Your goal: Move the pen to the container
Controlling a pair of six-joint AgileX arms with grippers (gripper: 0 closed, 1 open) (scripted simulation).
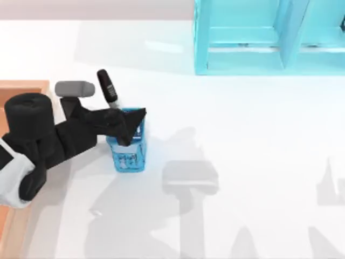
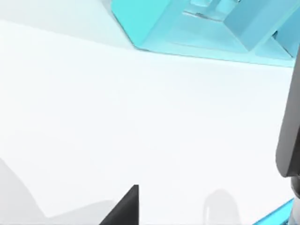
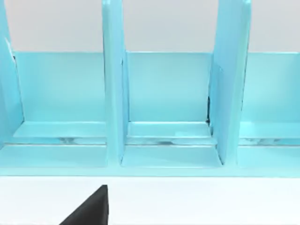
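The pen [image 1: 107, 86] stands tilted in a small blue mesh cup [image 1: 128, 154], its black cap leaning toward the far left. My left gripper [image 1: 129, 127] hovers over the cup's mouth, just to the right of the pen's lower barrel. In the left wrist view the pen [image 2: 287, 136] is a dark bar at the picture's edge, well apart from the one fingertip [image 2: 124, 211] that shows, so the gripper is open and holds nothing. The container [image 1: 21, 86], an orange-brown wooden box, lies at the table's left edge, mostly under my left arm. My right gripper [image 3: 91, 211] faces the shelf unit.
A cyan shelf unit [image 1: 269, 38] with open compartments stands at the back right; the right wrist view looks straight into it [image 3: 164, 93]. White table stretches across the middle and right. A grey shadow patch [image 1: 190, 177] lies right of the cup.
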